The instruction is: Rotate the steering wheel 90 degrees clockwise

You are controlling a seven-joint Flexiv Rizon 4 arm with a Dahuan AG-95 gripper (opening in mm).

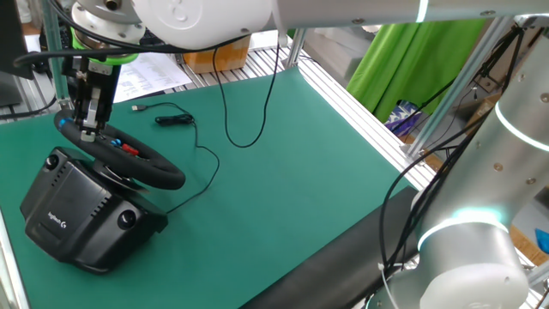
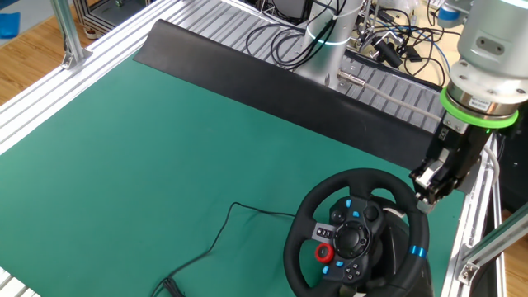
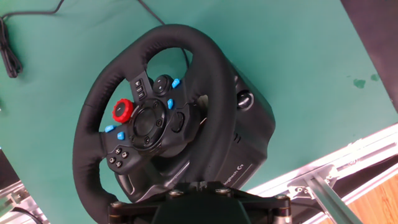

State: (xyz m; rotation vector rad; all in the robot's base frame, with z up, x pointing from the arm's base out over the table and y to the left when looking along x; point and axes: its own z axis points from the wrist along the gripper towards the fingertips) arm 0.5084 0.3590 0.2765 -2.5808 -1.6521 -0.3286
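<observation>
The steering wheel (image 1: 146,163) is a black rim on a bulky black base (image 1: 77,215) at the left of the green mat. My gripper (image 1: 88,130) comes down on the far end of the rim, its two fingers standing close on either side of it, shut on the rim. In the other fixed view the gripper (image 2: 423,194) meets the steering wheel (image 2: 313,210) at its upper right, and the blue stripe (image 2: 417,250) lies lower right. In the hand view the steering wheel (image 3: 180,37) fills the frame with a red knob (image 3: 123,110); the fingertips are hidden under the gripper's dark housing (image 3: 205,208).
A thin black cable (image 1: 176,118) runs from the base across the mat, also seen as a cable (image 2: 231,223). A long black pad (image 2: 280,91) lies along the mat's edge. Aluminium rails (image 2: 478,239) border the wheel closely. The arm's white column (image 1: 472,249) stands at the right.
</observation>
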